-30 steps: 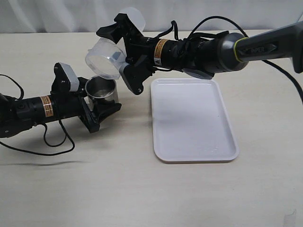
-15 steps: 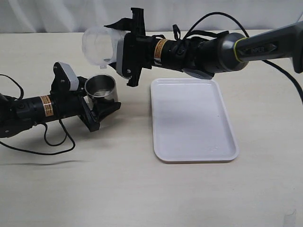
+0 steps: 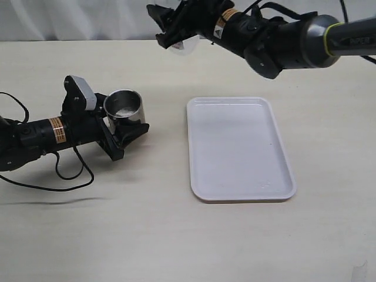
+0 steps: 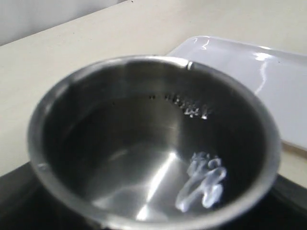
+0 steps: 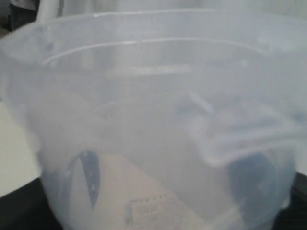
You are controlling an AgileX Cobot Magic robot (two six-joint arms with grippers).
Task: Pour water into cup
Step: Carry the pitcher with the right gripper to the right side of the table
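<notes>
The steel cup [image 3: 124,108] stands upright on the table at the left, and my left gripper [image 3: 120,124] is shut on its sides. In the left wrist view the cup [image 4: 144,96] fills the frame, with a little clear water [image 4: 201,184] glinting at its bottom. High at the back, my right gripper [image 3: 179,26] is shut on the translucent plastic pitcher [image 3: 188,44], which is mostly hidden behind the fingers and well apart from the cup. The pitcher [image 5: 144,120] fills the right wrist view, its blue-green label showing through the wall.
A white rectangular tray [image 3: 202,176] lies on the table right of the cup, and its corner [image 4: 249,72] shows in the left wrist view. The left arm's black cable [image 3: 70,176] loops on the table in front of the arm.
My right arm has lifted the pitcher from its tilt over the cup and swung it up and back. The cup and my left gripper have stayed put.
</notes>
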